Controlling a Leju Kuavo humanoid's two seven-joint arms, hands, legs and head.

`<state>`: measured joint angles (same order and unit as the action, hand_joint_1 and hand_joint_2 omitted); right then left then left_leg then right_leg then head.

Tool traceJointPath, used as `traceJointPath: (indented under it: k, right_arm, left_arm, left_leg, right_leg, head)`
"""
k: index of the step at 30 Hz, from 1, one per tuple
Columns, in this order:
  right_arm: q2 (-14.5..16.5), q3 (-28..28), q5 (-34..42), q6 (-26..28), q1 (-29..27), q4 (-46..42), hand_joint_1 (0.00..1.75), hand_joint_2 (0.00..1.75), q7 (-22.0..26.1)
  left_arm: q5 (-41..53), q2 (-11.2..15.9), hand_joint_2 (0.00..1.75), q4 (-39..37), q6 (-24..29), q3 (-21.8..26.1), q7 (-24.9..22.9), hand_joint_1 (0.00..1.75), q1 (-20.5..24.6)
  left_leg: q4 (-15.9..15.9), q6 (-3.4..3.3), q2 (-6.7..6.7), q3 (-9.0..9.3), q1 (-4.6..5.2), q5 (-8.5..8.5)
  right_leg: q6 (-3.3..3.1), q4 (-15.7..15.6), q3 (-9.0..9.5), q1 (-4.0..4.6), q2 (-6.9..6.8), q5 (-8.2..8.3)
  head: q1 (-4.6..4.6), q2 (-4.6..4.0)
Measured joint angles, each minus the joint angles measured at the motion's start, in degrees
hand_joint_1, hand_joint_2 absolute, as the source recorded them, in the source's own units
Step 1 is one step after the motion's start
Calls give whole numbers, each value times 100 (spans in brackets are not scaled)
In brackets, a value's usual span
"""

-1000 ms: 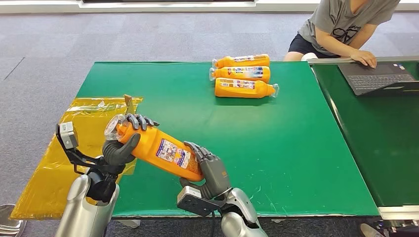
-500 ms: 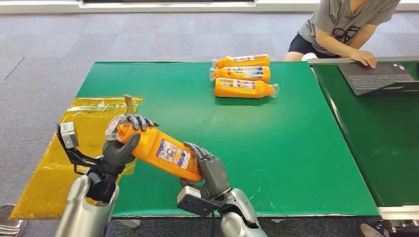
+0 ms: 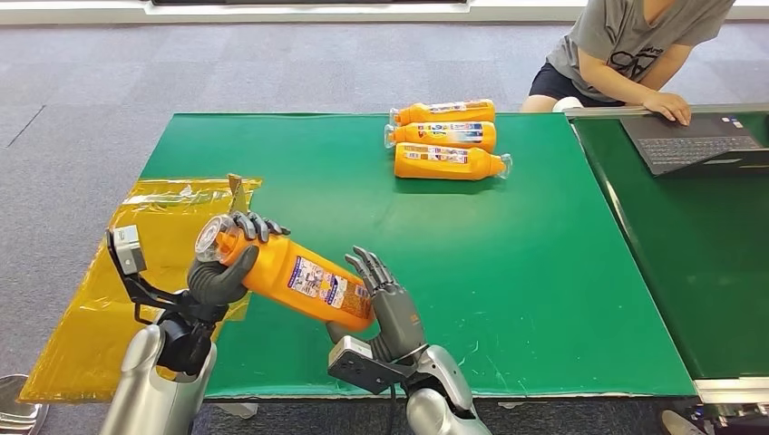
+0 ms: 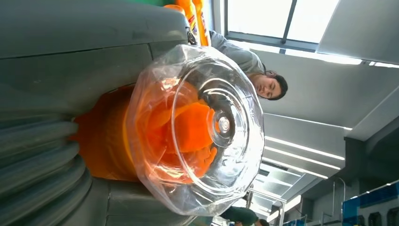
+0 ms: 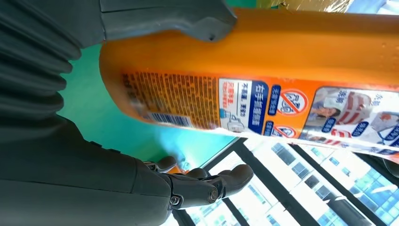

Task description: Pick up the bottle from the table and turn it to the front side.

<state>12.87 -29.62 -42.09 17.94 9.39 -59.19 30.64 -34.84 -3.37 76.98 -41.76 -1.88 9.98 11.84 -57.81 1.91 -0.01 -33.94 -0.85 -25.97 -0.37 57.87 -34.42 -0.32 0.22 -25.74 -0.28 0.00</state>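
An orange bottle (image 3: 299,276) with a printed label hangs tilted over the near left corner of the green table (image 3: 508,272). Its clear cap (image 3: 210,239) points up and left. My left hand (image 3: 220,272) grips the bottle's neck just below the cap. In the left wrist view the clear cap (image 4: 197,132) faces the camera, with my left hand (image 4: 70,70) wrapped around the neck. My right hand (image 3: 388,308) is at the bottle's base with its fingers spread away from it. In the right wrist view the thumb (image 5: 164,19) lies along the bottle (image 5: 282,47) and the fingers (image 5: 207,186) stand apart from it.
Three more orange bottles (image 3: 444,136) lie side by side at the table's far edge. A yellow plastic sheet (image 3: 109,299) hangs off the left side. A person (image 3: 635,45) sits at a laptop (image 3: 694,140) on a second table (image 3: 707,254) to the right.
My right hand's fingers have come off the bottle's base and spread apart. The left hand keeps its grip on the neck, and the bottle has hardly moved.
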Motion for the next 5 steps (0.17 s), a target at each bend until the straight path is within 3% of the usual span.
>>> traceJointPath:
  k: [5]
  right_arm:
    - [0,7,-2,45,0,0,0,0,-4]
  left_arm:
    - [41,19,175,0,12,0,4,175,-19]
  left_leg:
    - [0,0,0,0,0,0]
  right_leg:
    - [0,0,0,0,0,0]
  head:
    - [0,0]
